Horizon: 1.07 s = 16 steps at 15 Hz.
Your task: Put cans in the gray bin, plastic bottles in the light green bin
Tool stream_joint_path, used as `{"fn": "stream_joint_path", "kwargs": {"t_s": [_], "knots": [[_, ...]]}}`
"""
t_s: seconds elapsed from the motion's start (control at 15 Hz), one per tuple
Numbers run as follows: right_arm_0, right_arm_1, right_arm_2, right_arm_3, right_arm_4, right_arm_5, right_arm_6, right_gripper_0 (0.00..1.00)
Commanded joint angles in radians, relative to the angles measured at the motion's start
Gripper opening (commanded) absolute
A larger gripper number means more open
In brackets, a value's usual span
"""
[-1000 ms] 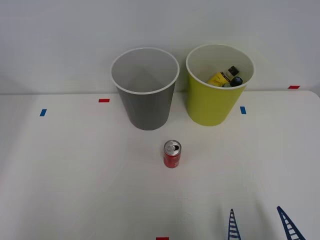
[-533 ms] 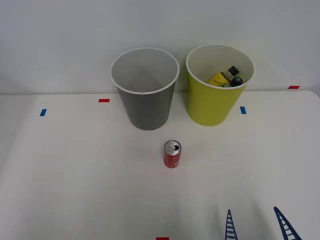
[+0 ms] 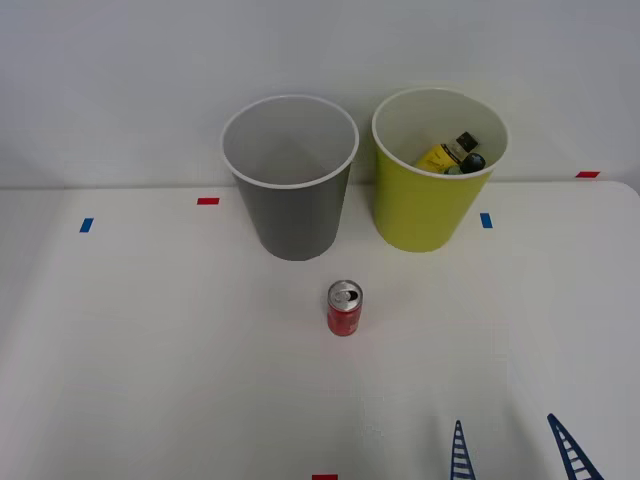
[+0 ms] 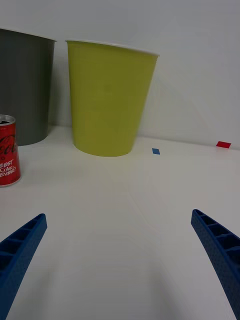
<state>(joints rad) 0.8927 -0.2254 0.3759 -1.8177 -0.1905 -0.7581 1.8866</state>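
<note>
- My right gripper's [image 3: 515, 455] jaws stand wide open with nothing between them; the two blue ribbed fingers [image 4: 20, 255] sit low over the white tabletop [image 3: 150, 350], spread well apart.
- The short red metal drink can with a silver top [image 3: 344, 308] stands upright on the tabletop, ahead of the jaws and off to their left side, well apart from both fingers. In the wrist view I see the red can [image 4: 8, 151] beyond the finger on that side, not in line with the gap.
- Beyond the can stands the round tapered gray plastic bin with a white rim [image 3: 290, 180], where it belongs. Just beside that, straight ahead of the jaws, is the round yellow-green plastic bin [image 3: 435, 170], which already holds small black-capped plastic bottles, one with a yellow label [image 3: 452, 155].
- I judge the can to be light, possibly empty since its tab end looks opened, though I cannot tell its contents. A thin wall like that dents under a hard squeeze, and its smooth painted side may slip.
- I would take it across the middle of the body, one finger on each side, below the top rim, closing gently and keeping it upright.
- First the jaws need shifting left until the can sits centred in the gap; a nudge from one finger could tip it.
</note>
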Motion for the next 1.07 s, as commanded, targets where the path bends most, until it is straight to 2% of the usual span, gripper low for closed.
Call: {"fn": "stream_joint_path", "kwargs": {"t_s": [0.07,1.07], "knots": [[0.000,0.000,0.000,0.000,0.000,0.000,0.000,1.00],[0.000,0.000,0.000,0.000,0.000,0.000,0.000,1.00]]}}
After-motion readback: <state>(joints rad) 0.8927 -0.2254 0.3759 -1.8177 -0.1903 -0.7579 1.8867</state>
